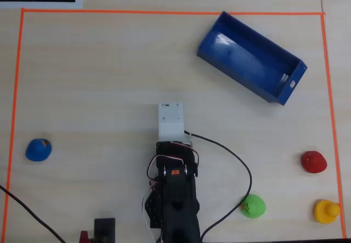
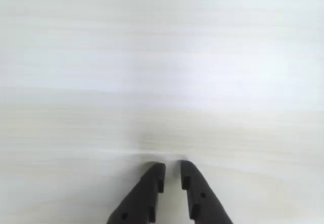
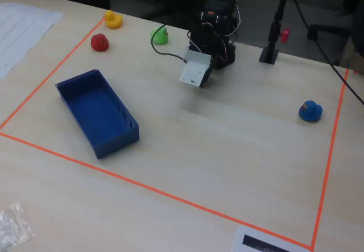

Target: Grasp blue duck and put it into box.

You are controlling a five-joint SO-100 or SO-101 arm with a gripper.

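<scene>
The blue duck (image 1: pixel 38 150) sits on the table at the far left of the overhead view, and at the right of the fixed view (image 3: pixel 310 111). The blue box (image 1: pixel 241 83) lies open and empty at the upper right of the overhead view, and at the left of the fixed view (image 3: pixel 116 137). My gripper (image 2: pixel 172 166) hangs over bare table near the middle, far from both. Its black fingers (image 2: pixel 152 183) stand nearly together with only a thin gap and nothing between them. In the overhead view the white wrist housing (image 1: pixel 170 119) hides them.
A red toy (image 1: pixel 313 162), a yellow toy (image 1: pixel 326 210) and a green toy (image 1: pixel 252 205) sit at the lower right of the overhead view. Orange tape (image 1: pixel 164 12) frames the work area. A black cable (image 1: pixel 236 160) loops beside the arm base (image 1: pixel 175 199).
</scene>
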